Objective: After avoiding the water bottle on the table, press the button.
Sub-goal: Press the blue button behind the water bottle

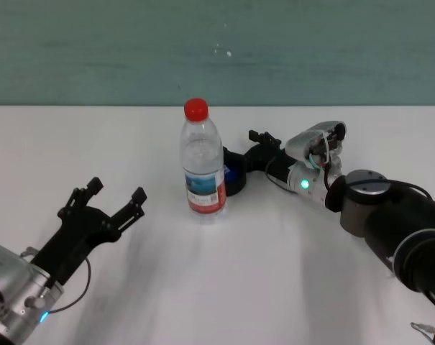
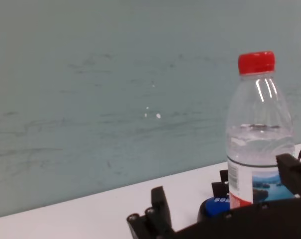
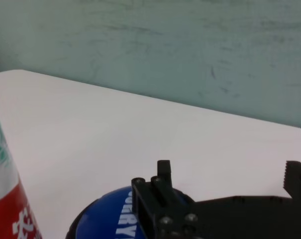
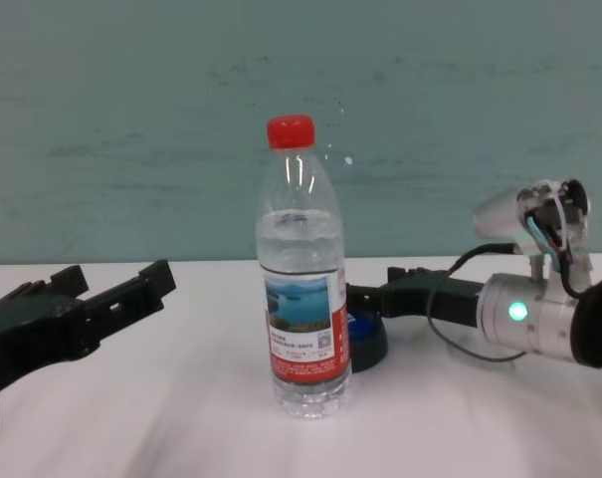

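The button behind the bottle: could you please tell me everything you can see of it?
The button is a low round dome with a blue top bearing white lettering and a black base. It sits flat on the white table, behind the upright water bottle, which hides part of it from the head and chest views. The right gripper is over its far side, fingers open; whether they touch the dome cannot be told.

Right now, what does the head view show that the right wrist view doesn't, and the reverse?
Only the head view shows the water bottle's red cap, the left hand open near the table's left side, and the right arm reaching round behind the water bottle. Only the right wrist view shows white lettering on the button's blue top. Both show the right hand at the button and the bottle's label.
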